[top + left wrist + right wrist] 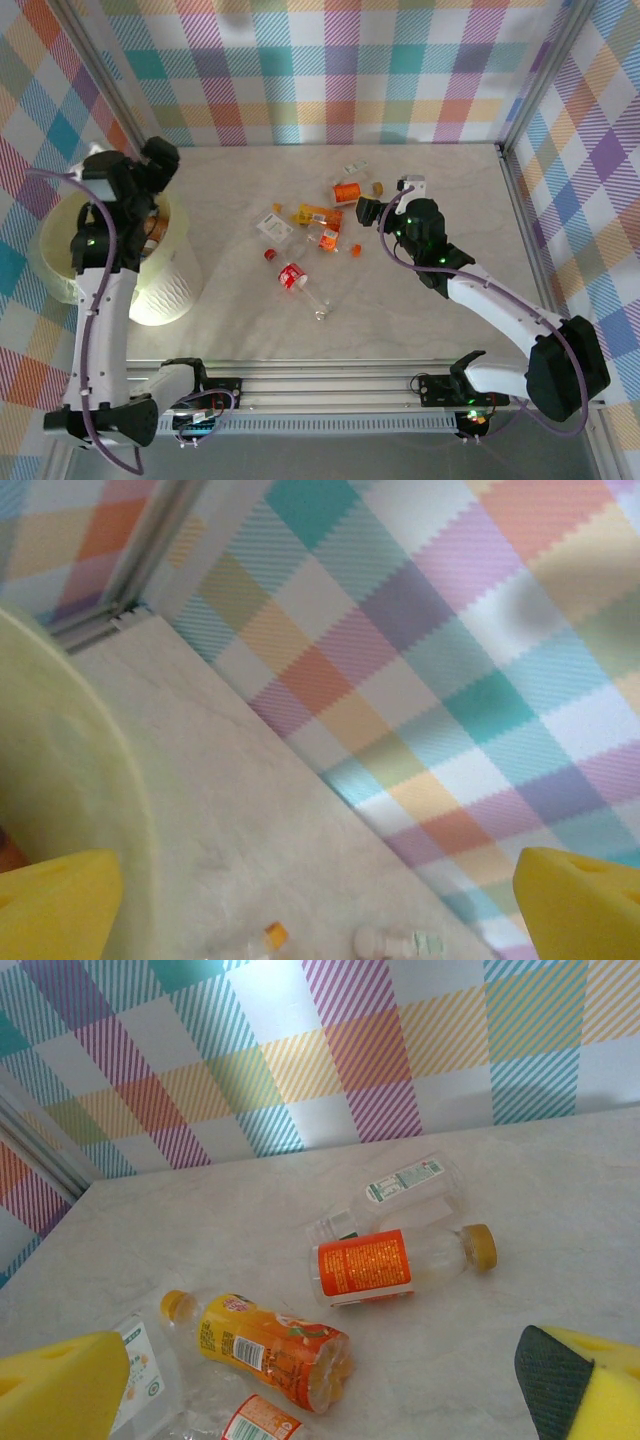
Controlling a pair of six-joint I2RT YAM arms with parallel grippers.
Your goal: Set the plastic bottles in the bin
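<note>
SORTING TABLE: Plastic bottles point(318, 225) lie scattered at mid-table, well apart from the bin point(75, 270), which stands at the table's left edge. The job looks partly done at best, with approx. six pcs left on the marble-look top. Something orange shows inside the bin, but it is too dim to name.

The right gripper point(366, 211) hovers just right of the cluster, twd. the far edge, jaws spread wide and empty. Its yellow foam pads point(60, 1385) frame the targets. The step in hand appears to be the approach for a pick. The nearest candidate is the orange-label bottle point(368, 1265), lying on its side with an amber cap. The next move prob. calls for dropping lower and squaring the jaws across its round body, clear of the clear bottle point(400, 1188) touching it behind.

The left gripper point(152, 172) hangs over the bin's far rim, pads point(575, 900) wide apart with nothing between, so it is free to swing back for more.

Materials: thin clear plastic, glossy, and likely slick and springy under a squeeze. The yellow-orange bottle point(270, 1350) is crushed and ridged at the base. A flat-sided clear container point(140, 1370) carries a white label. The red-label bottle point(292, 277) lies nearer the front edge. The bin is pale yellow, round, with faintly ribbed walls, and far bigger than any bottle.
</note>
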